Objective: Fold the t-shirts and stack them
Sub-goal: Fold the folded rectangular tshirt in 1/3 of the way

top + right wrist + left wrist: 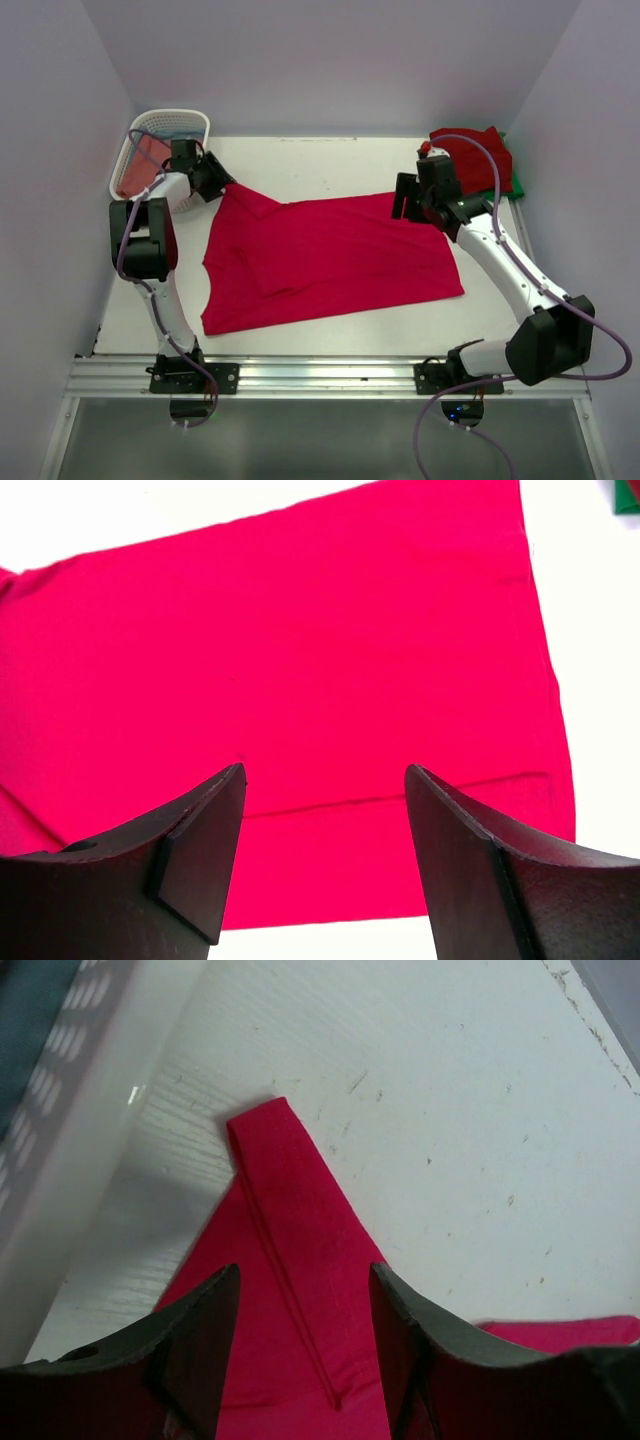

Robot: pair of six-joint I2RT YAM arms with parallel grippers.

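A bright crimson t-shirt [330,255] lies spread flat across the middle of the table. My left gripper [215,182] hangs over its far-left sleeve [290,1200]. In the left wrist view the jaws of my left gripper [305,1295] stand apart on either side of the sleeve's seam, not pinching it. Over the shirt's far-right corner, my right gripper [410,200] is open. The right wrist view shows my right gripper [325,780] above the hem [400,800] with the cloth flat beneath it. A darker red t-shirt [478,155] rests on a green one [516,186] at the back right.
A white slatted basket [190,120] stands at the back left, close beside my left gripper, with dusty-red [140,165] and blue cloth [30,1000] inside. The basket wall [60,1150] fills the left of the left wrist view. Grey walls enclose the table on three sides.
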